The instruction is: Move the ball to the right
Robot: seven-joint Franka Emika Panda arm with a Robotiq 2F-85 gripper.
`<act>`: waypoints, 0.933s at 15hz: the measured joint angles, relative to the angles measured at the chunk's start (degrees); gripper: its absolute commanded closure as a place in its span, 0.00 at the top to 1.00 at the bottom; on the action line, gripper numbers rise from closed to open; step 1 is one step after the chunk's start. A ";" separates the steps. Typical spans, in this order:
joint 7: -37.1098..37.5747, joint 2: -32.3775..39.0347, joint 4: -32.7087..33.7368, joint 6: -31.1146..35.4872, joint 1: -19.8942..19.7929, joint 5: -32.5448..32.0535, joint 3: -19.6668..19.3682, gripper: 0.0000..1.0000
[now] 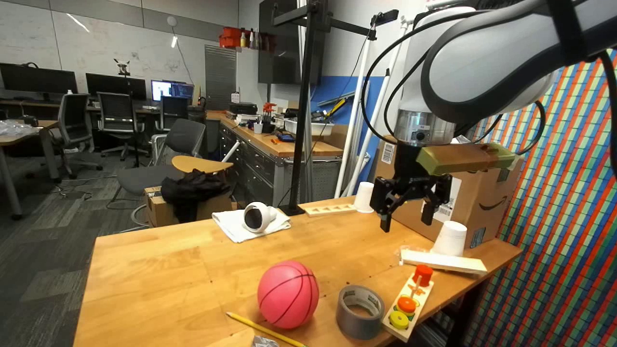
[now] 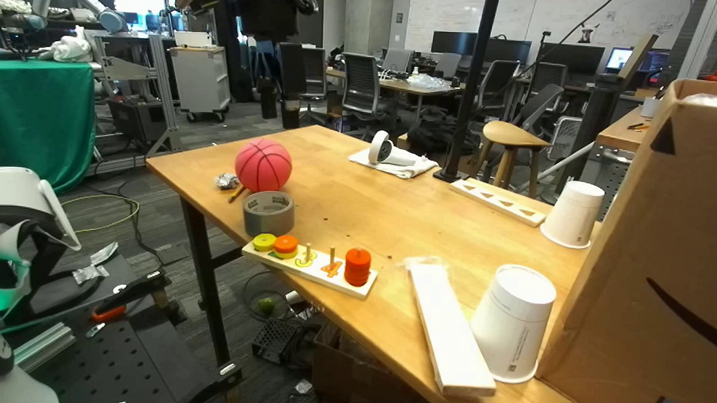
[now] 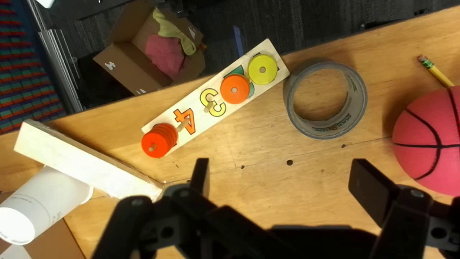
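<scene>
Apparently, you are facing the whole job. Left to right in an exterior view, the pink basketball point(image 1: 288, 294) is resting ungrasped on the wooden table point(image 1: 159, 270), the duct tape roll point(image 1: 347, 315) is sitting apart from it, and your gripper point(image 1: 406, 224) is hovering well above the table, its jaws standing wide with nothing between them. No step is looking done; reaching, gripping, carrying rightward and releasing are probably all remaining.

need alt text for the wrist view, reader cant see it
Pink ball, cut off by the right edge, on a wooden table; an open, empty gripper shows at the bottom. Further left: a grey tape roll, numbered peg board with discs, pale plank and white cup.
</scene>
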 measured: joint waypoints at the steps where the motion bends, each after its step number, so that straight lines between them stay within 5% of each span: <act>1: 0.00 0.00 0.00 0.00 0.00 0.00 0.00 1.00; 8: 0.00 0.20 -0.05 -0.01 0.49 0.00 0.02 1.00; 14: 1.35 -1.71 -1.22 0.04 6.79 0.22 4.76 1.00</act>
